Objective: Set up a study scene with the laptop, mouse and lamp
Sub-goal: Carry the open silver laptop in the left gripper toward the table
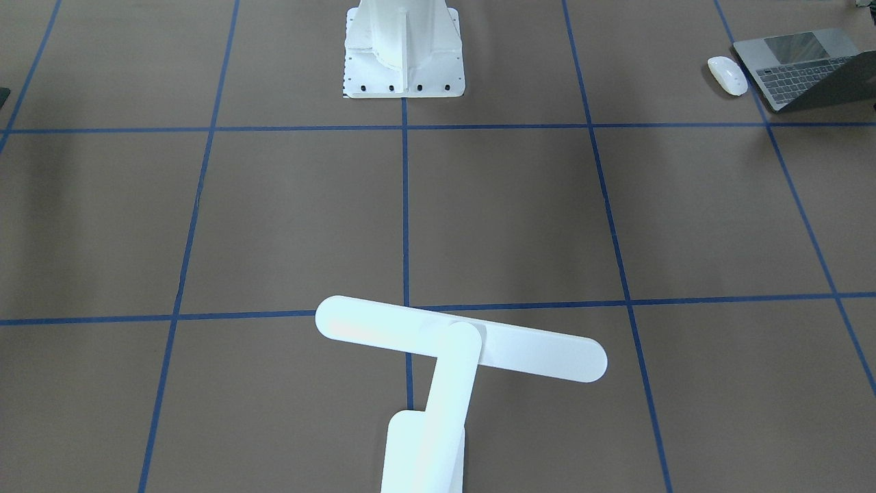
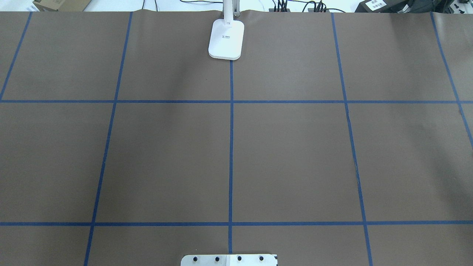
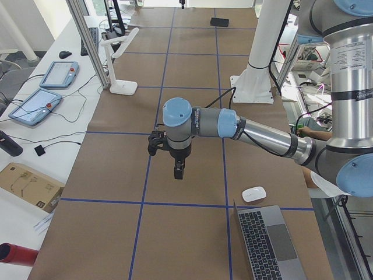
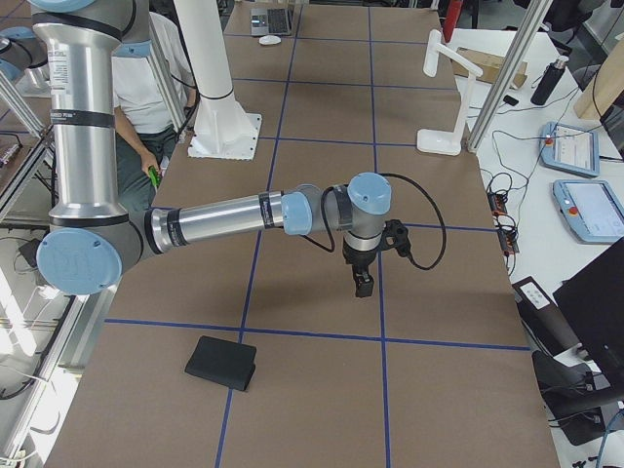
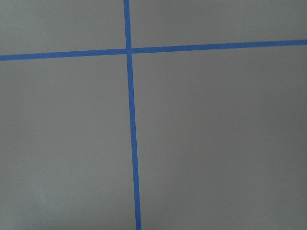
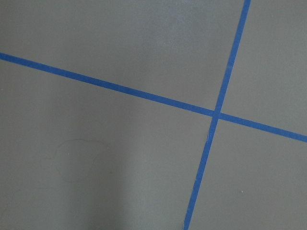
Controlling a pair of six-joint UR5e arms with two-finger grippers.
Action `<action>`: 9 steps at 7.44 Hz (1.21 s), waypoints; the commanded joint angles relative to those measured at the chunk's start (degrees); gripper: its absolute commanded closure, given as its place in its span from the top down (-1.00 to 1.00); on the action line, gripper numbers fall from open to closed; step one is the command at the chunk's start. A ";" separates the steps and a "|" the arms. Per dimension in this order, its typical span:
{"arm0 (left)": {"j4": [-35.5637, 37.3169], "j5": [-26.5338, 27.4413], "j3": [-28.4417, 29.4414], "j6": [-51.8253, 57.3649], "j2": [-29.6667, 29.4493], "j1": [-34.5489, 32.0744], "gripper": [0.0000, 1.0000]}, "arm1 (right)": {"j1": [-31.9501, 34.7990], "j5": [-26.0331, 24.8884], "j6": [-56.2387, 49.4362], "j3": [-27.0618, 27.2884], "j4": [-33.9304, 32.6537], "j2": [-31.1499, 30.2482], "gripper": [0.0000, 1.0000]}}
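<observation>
The white lamp (image 1: 460,339) stands at the table's far middle edge, and its base shows in the overhead view (image 2: 226,38). The open dark-grey laptop (image 1: 797,68) lies at the table's left end, near the robot's side. The white mouse (image 1: 727,75) lies just beside it. My left gripper (image 3: 179,170) hangs above bare table, well apart from the mouse (image 3: 254,193) and laptop (image 3: 271,245). My right gripper (image 4: 363,283) hangs over bare table toward the right end. I cannot tell whether either is open or shut. Both wrist views show only brown paper and blue tape.
The white bolted pedestal (image 1: 404,48) stands at the middle on the robot's side. A flat black mat (image 4: 222,363) lies near the table's right end. Tablets (image 4: 585,175), cables and boxes sit on the side bench beyond the lamp. A person (image 4: 146,88) sits behind the pedestal.
</observation>
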 commanded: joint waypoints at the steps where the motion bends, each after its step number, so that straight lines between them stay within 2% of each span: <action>1: 0.26 0.06 -2.36 0.03 0.11 0.04 0.99 | 0.00 0.09 -0.04 0.13 0.00 0.00 0.98; 6: 0.17 -0.12 -2.55 -1.37 -0.15 0.13 0.99 | -0.09 0.44 -0.13 0.39 0.09 0.00 0.98; 8: -0.17 -0.03 -1.86 -1.12 2.64 -0.49 0.99 | -0.09 0.44 -0.04 0.39 0.26 0.17 0.98; 9: 0.26 -0.12 -1.76 -1.20 2.83 -0.58 0.99 | -0.09 0.61 0.04 -0.04 2.87 0.00 0.98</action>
